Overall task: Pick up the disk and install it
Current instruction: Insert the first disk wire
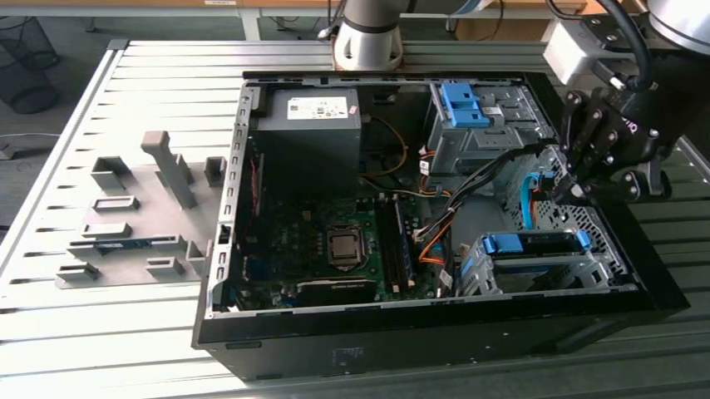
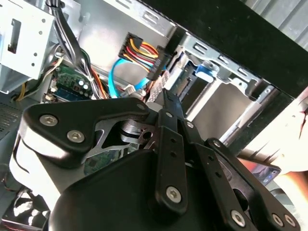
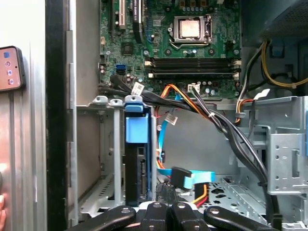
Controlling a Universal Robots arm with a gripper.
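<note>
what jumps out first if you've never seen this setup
An open computer case lies on a slatted metal table, its green motherboard bare. The gripper hangs over the case's drive cage at the exterior view's right, where the disk in its blue caddy sits.

Matt black plastic fingers (image 3: 163, 214), glossy blue plastic caddy on the disk (image 3: 134, 130), bare grey sheet-metal cage (image 3: 103, 159).

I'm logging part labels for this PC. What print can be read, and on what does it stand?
None can be quoted.
White sticker on the power-supply box: print too small.
Cable tag near the motherboard: blurred.
Gripper body: white marks, unreadable.
</note>
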